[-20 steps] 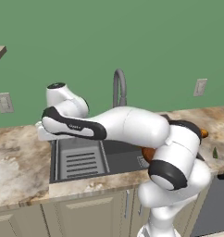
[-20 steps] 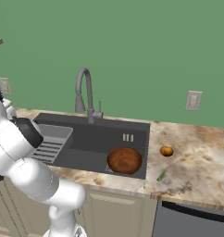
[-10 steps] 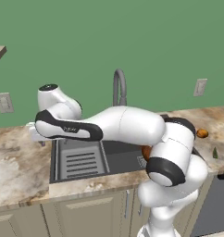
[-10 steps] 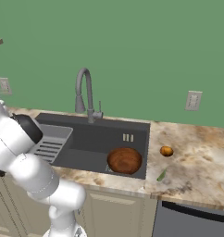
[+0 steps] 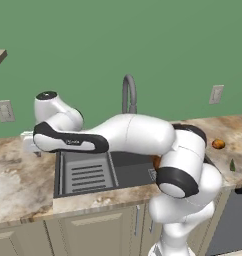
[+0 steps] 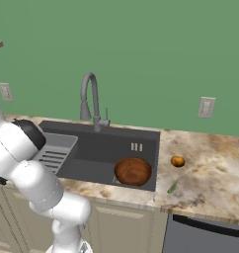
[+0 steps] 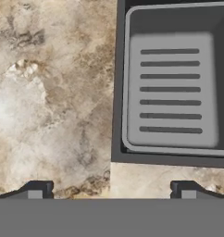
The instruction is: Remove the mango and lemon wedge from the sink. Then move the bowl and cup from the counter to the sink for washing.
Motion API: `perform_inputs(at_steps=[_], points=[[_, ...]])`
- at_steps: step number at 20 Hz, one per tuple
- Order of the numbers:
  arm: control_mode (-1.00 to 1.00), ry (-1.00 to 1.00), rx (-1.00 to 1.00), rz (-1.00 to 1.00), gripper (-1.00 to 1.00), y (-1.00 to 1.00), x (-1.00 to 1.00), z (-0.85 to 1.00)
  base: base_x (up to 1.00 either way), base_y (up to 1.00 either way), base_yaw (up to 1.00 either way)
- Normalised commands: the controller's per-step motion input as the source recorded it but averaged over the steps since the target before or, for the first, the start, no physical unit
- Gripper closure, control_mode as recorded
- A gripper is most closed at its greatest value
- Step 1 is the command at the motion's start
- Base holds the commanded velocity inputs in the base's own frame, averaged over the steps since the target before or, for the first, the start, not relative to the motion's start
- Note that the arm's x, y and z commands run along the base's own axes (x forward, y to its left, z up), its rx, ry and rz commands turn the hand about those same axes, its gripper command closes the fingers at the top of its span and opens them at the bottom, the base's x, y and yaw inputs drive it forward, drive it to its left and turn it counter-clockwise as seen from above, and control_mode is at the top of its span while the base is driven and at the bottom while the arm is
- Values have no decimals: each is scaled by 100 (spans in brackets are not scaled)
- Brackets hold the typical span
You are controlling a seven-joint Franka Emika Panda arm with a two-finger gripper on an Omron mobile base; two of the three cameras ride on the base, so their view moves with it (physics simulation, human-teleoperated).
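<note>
The reddish-brown bowl (image 6: 133, 171) lies in the right half of the dark sink (image 6: 106, 148), and my arm partly covers the bowl (image 5: 155, 161) in the left base view. On the counter (image 6: 210, 173) right of the sink rest the mango (image 6: 178, 161) and the lemon wedge (image 6: 172, 186); the left base view shows the mango (image 5: 218, 144) and lemon wedge (image 5: 232, 165) too. My gripper (image 7: 111, 190) is open and holds nothing, hovering over the counter (image 7: 53, 92) just left of the sink's front corner. The yellow cup is out of view.
The light grey slotted tray (image 7: 171, 88) fills the sink's left half. A gooseneck faucet (image 6: 90, 96) stands behind the basin. Wall outlets (image 6: 206, 107) sit on the green wall. A dark appliance (image 6: 205, 239) sits under the counter at right.
My arm has swung further left, carrying the hand from above the sink's left edge out over the counter left of it. Bowl, mango and lemon wedge have not moved.
</note>
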Motion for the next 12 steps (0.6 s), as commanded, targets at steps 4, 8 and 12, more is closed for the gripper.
perform_inputs(at_steps=[4,8,12], points=[[-100,-12,2,0,-100,17,0,0,0,0,0],[-100,-10,1,0,-100,20,0,1,0,0,0],[-100,-3,1,0,-100,20,0,4,0,0,0]])
